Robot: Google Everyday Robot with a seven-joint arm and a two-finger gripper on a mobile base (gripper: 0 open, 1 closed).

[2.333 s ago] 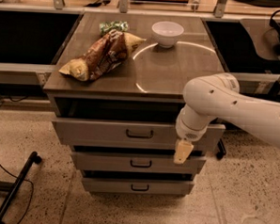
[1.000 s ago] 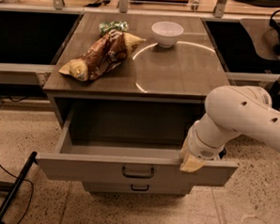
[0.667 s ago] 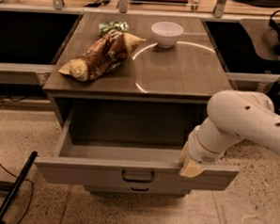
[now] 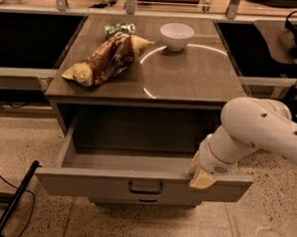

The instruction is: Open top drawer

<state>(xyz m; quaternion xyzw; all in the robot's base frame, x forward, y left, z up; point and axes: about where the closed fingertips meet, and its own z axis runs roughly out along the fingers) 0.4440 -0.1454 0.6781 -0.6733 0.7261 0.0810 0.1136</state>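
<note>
arm (image 4: 258,126): white, extends in from right, angled down-left | gripper (image 4: 201,179): pointing down, low right of centre

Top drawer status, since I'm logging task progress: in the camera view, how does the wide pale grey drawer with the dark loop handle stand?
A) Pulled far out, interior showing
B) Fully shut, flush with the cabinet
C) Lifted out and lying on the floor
A: the wide pale grey top drawer juts well forward of the cabinet, its plain interior in view, with the robot's gripper at the right part of its front edge.
</note>
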